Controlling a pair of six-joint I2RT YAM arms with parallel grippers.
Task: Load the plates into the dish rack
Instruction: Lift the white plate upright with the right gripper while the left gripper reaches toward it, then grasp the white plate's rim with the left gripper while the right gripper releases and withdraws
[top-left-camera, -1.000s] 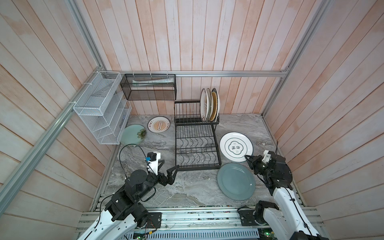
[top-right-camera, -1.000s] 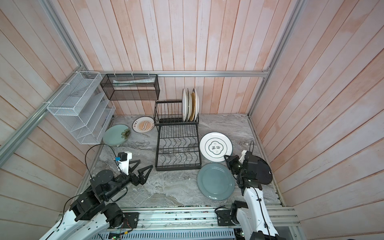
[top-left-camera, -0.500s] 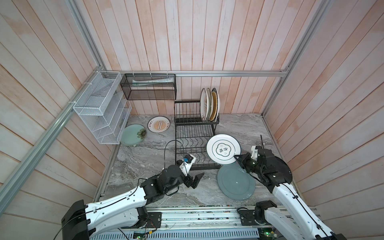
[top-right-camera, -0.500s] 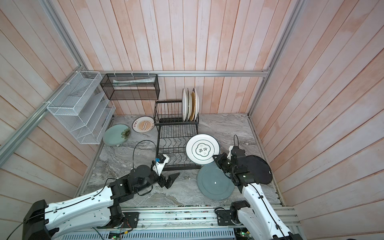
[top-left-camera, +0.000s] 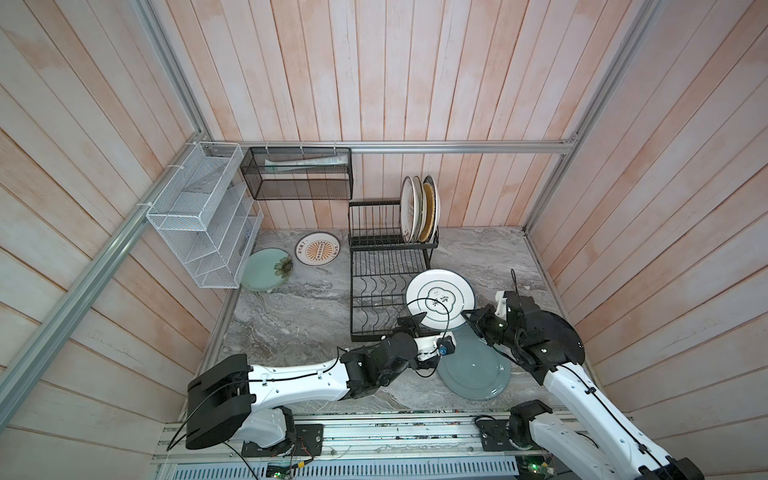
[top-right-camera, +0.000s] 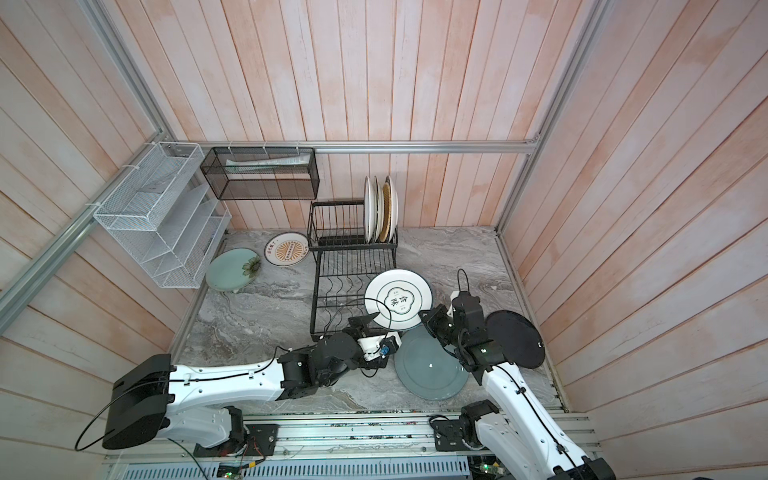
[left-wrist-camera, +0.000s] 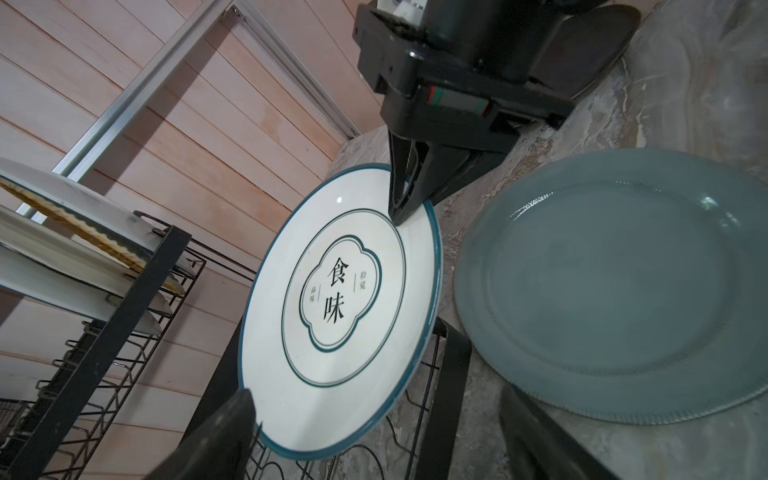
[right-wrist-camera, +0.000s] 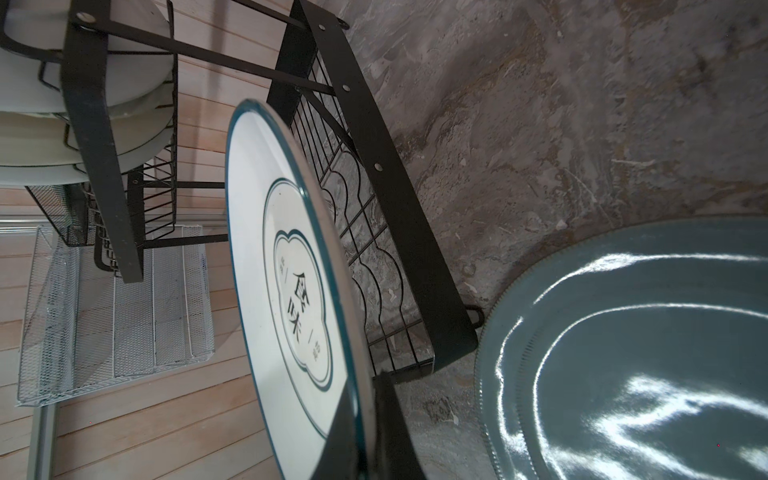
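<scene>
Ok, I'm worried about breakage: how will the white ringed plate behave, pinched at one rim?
Probably stiff: the white ringed plate shows no sag in the right gripper. Its glossy glaze looks slippery, so it might pivot. Likely fragile if dropped on the dish rack.

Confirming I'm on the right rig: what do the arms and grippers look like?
The left arm and right arm have white links, black joints and thin black cables. The left gripper and right gripper are black with tapered fingers; the right one's body carries red and green marks.
</scene>
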